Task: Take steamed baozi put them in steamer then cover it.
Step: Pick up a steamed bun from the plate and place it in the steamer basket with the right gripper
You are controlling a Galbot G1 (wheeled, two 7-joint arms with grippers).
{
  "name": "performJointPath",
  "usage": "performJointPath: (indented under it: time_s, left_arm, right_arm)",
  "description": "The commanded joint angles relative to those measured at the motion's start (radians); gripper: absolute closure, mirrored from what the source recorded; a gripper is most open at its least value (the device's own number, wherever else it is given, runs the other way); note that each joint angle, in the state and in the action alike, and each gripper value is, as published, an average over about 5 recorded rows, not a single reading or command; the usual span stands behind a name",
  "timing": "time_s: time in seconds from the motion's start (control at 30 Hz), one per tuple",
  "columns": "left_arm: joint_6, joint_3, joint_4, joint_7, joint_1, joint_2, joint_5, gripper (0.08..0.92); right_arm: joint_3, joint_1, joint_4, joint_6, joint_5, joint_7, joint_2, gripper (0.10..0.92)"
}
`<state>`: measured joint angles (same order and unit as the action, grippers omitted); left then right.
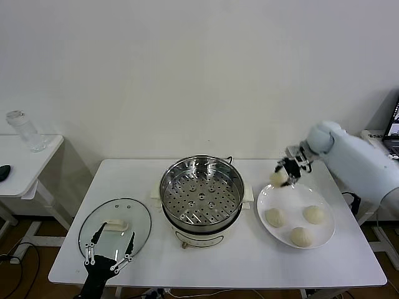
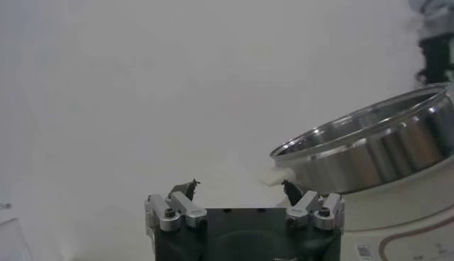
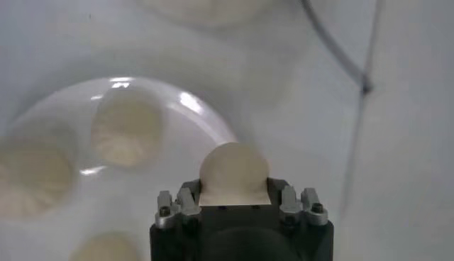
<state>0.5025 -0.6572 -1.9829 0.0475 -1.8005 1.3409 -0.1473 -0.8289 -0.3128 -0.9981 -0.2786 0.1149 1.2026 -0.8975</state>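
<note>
While the white table (image 1: 143, 187) stands by a plain white wall (image 1: 187, 68), the right gripper (image 1: 284, 174) pinches a baozi (image 1: 278, 179) above the plate (image 1: 268, 199); the left gripper (image 1: 109, 256) hangs with fingers spread.

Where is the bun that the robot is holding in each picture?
Head view: the small cream-white dough bun is held in the right gripper, above the far-left rim of the large white round plate.
Left wrist view: not in it.
Right wrist view: the bun fills the middle, between the jaws.
Shared landmark: the plate, with three more buns on it.
</note>
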Motion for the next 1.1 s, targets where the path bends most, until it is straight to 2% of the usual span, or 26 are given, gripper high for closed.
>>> performJointPath:
  time_s: [0.03, 0.37, 0.7, 1.1]
  left_arm:
    - [-0.002, 0.001, -0.003, -0.001, -0.001, -0.001, 0.0, 0.177]
    - [0.004, -0.001, -0.005, -0.003, -0.005, -0.001, 0.0, 0.177]
    - [0.009, 0.002, -0.023, -0.005, -0.01, 0.002, 0.004, 0.177]
    - [0.015, -0.011, -0.02, -0.008, -0.008, 0.001, 0.009, 0.177]
  right_arm:
    - [-0.146, -0.279, -0.181, -0.298, -0.048, 0.016, -0.124, 0.373]
    - [-0.212, -0.254, -0.288, -0.35, 0.035, 0.047, -0.254, 0.378]
    - [-0.227, -0.12, -0.186, -0.31, 0.157, 0.054, -0.336, 0.38]
    - [-0.227, -0.069, -0.133, -0.29, 0.202, 0.061, -0.383, 0.381]
